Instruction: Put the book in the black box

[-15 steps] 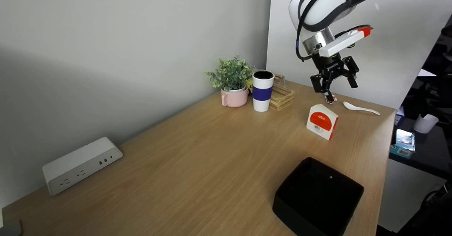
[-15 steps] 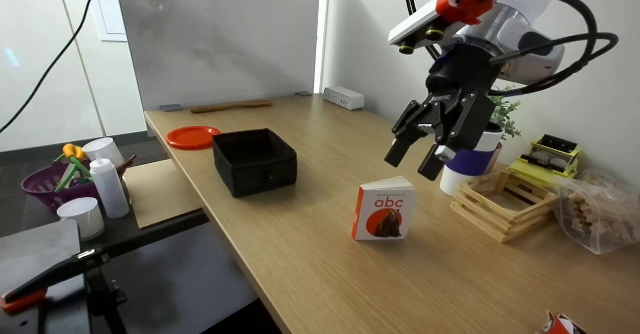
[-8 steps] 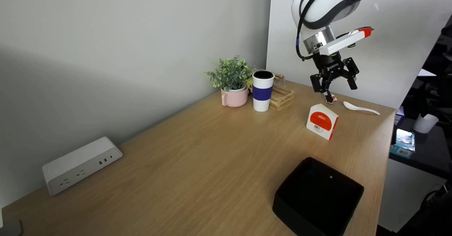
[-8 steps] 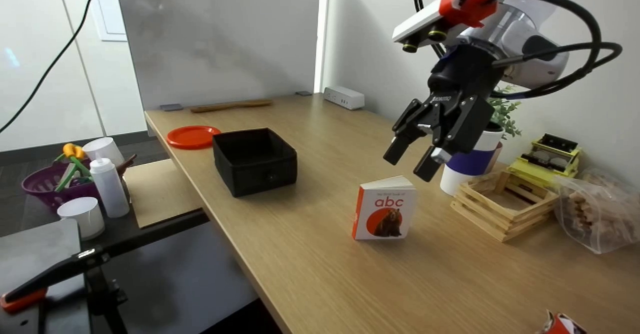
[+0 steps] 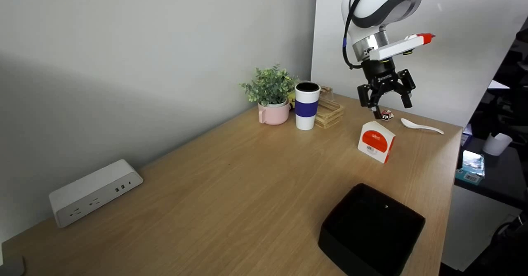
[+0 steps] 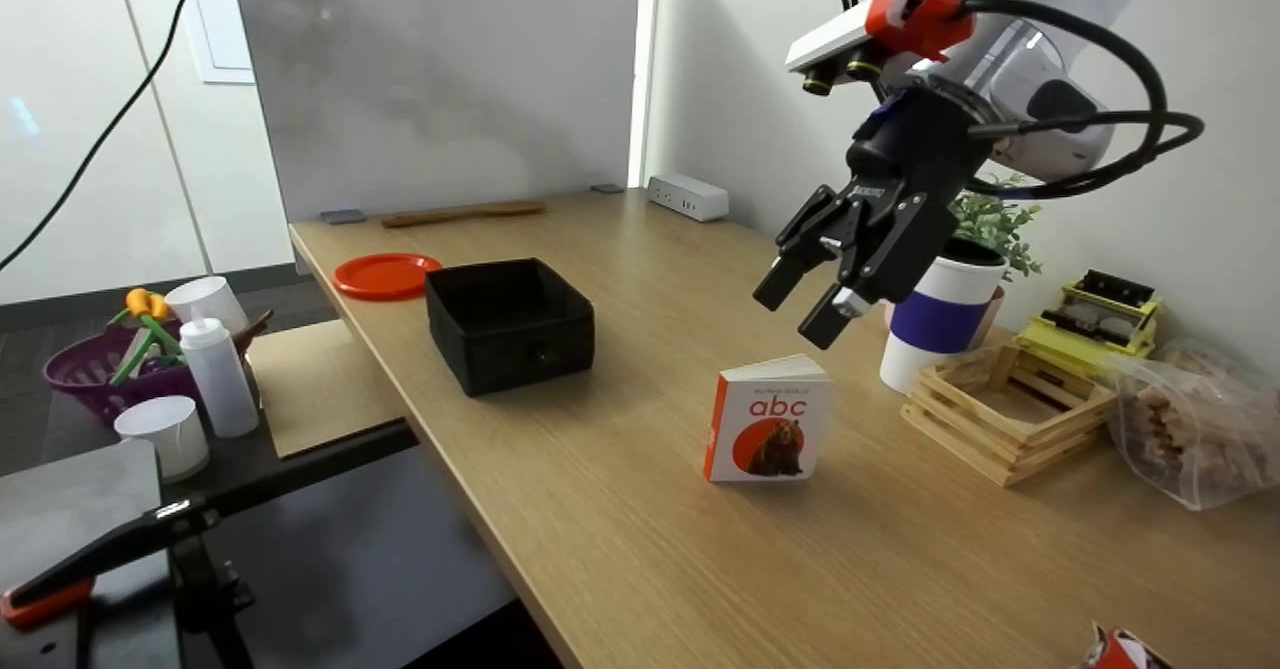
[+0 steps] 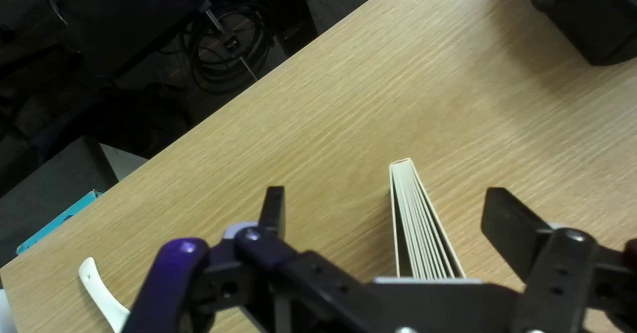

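The book (image 6: pixel 768 419) is small and white with a red-orange oval and a bear. It stands upright on the table, slightly fanned open, in both exterior views (image 5: pixel 376 142). The wrist view shows its page edges (image 7: pixel 418 218) from above, the near end hidden by the gripper. My gripper (image 6: pixel 800 307) is open and empty, above the book and apart from it. In the wrist view its fingers (image 7: pixel 390 213) appear on either side of the book. It also shows above the table in an exterior view (image 5: pixel 391 107). The black box (image 6: pixel 535 349) is low, open-topped and empty; its corner shows in the wrist view (image 7: pixel 587 19).
A white-and-blue mug (image 5: pixel 305 107), a potted plant (image 5: pixel 273 98) and a wooden crate (image 6: pixel 1010 419) stand near the wall. A red plate (image 6: pixel 385 275) lies beside the box. A white spoon (image 5: pixel 420 126) lies near the table's edge. A power strip (image 5: pixel 97 193) is by the wall.
My gripper has shifted slightly to the left in both exterior views and its tilt has changed a little. It stays open. The book and the box have not moved.
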